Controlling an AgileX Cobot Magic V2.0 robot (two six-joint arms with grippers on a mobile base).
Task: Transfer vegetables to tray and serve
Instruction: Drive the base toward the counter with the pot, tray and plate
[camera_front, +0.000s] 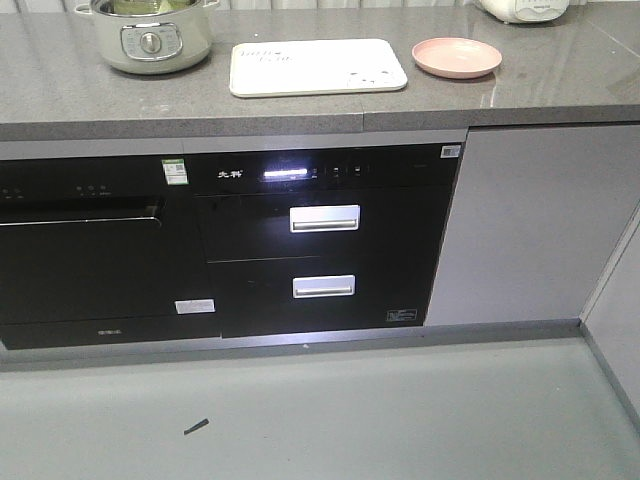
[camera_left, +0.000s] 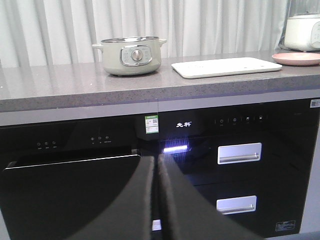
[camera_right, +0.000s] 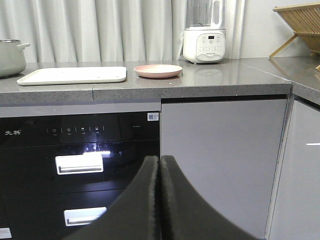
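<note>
Here, tray (camera_front: 318, 67) lies mid-worktop near the front edge, bare counter around; vegetables (camera_front: 150, 6) in pot (camera_front: 150, 40) at its left; left gripper (camera_left: 156, 159), right gripper (camera_right: 160, 159) level below that edge, jaws pressed together.

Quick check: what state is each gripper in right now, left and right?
Left gripper: closed, fingers pressed together, holding nothing.
Right gripper: closed, fingers pressed together, holding nothing.

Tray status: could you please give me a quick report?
Left claw, right claw shut, empty. Tray bare on counter. Something green in pot. Nothing blocking.
</note>
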